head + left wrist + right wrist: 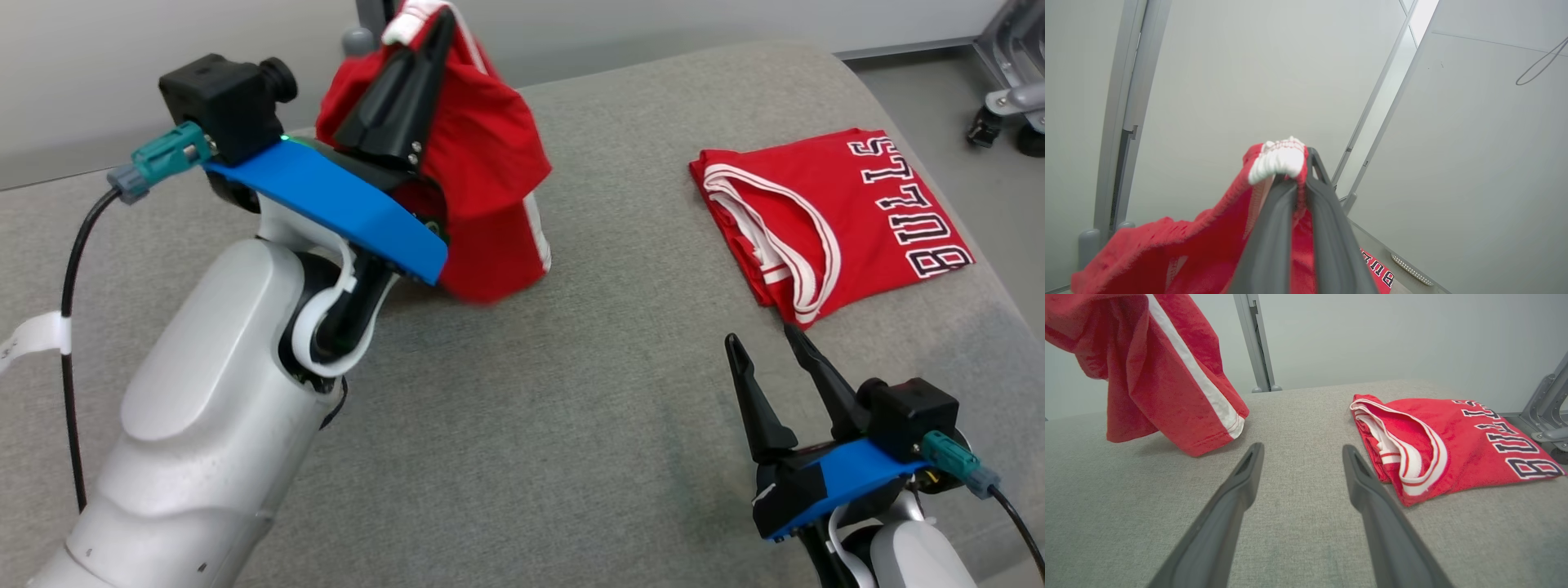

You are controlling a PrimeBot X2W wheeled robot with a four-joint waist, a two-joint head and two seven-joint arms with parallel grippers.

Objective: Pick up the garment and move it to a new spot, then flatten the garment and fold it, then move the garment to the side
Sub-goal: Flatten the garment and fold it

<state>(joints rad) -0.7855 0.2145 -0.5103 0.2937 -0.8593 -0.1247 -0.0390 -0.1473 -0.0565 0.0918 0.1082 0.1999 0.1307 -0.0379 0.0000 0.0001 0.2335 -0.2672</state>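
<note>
Left pincer point(445, 20) is clamping crumpled red white-striped cloth garment point(490, 163) over grey fabric desk point(531, 408) | right pincer point(761, 335) is hovering, fingers apart, near folded red BULLS jersey point(865, 212).

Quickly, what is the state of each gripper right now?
Left gripper: closed, holding the red cloth garment with white trim.
Right gripper: open, holding nothing.
</note>
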